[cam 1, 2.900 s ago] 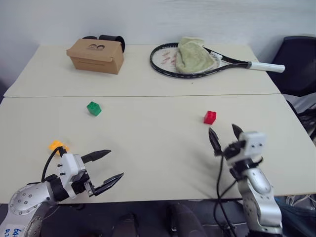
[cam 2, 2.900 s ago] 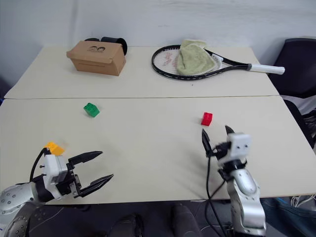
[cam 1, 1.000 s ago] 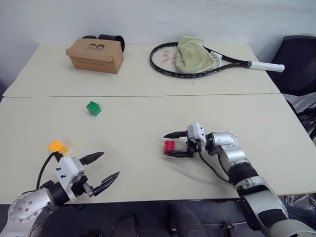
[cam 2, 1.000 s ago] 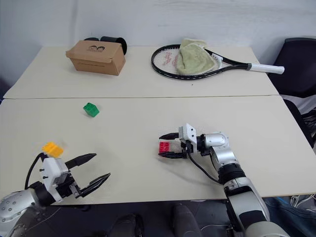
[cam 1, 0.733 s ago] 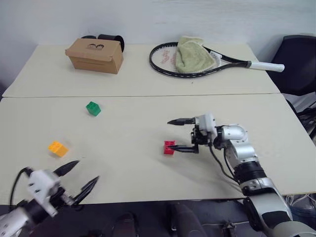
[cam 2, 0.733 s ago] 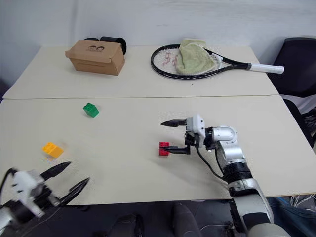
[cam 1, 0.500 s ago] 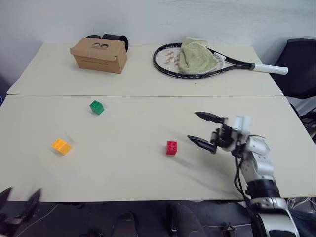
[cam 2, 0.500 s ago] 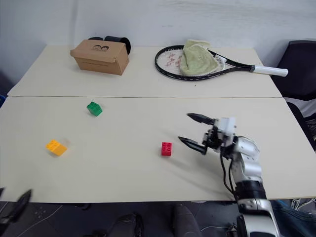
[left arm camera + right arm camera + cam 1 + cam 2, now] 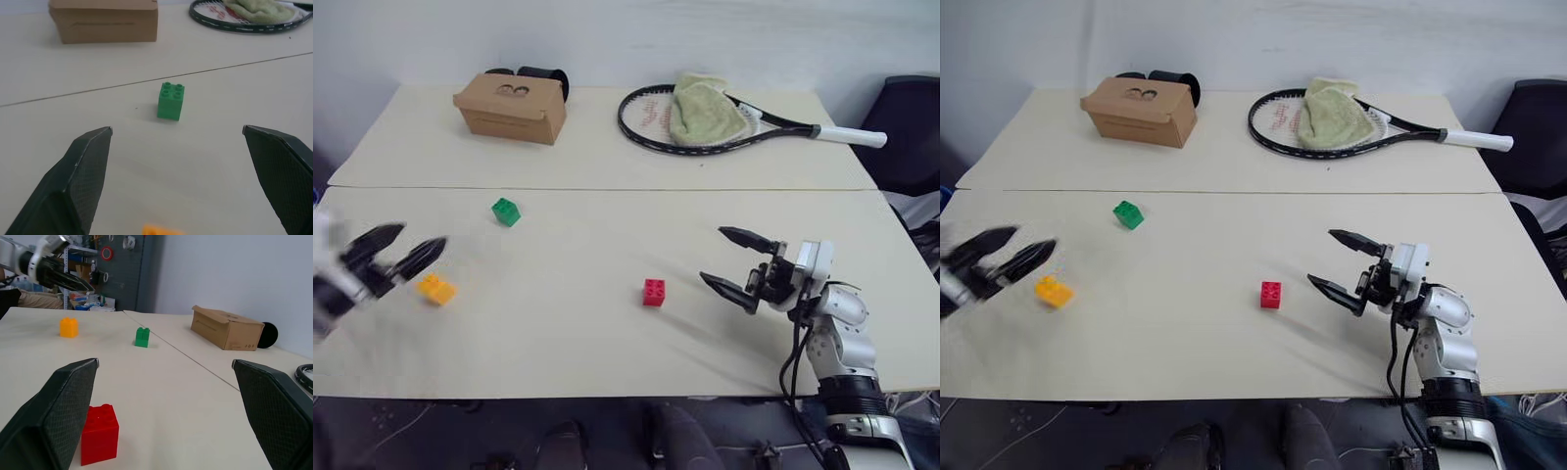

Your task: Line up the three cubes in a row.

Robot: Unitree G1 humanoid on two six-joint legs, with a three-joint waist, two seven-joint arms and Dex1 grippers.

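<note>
You are looking down on a wide cream tabletop (image 9: pixel 607 147) made of two boards joined by a seam. At one o'clock lies a black-framed tennis racket (image 9: pixel 744 125) with a pale green folded towel (image 9: pixel 703 110) draped on its strings. At eleven o'clock sits a closed brown cardboard box (image 9: pixel 512 107); you cannot see what it holds.

Your right gripper (image 9: pixel 736 264) hovers at four o'clock, its two black fingers spread wide and empty, pointing toward the small red studded plastic brick (image 9: pixel 654 292) near the centre. Your left gripper (image 9: pixel 396 252) is at nine o'clock, blurred, jaws apart and holding nothing, just beside the orange-yellow studded brick (image 9: pixel 436 289). The green studded brick (image 9: pixel 506 211) rests at ten o'clock, just on your side of the seam.
</note>
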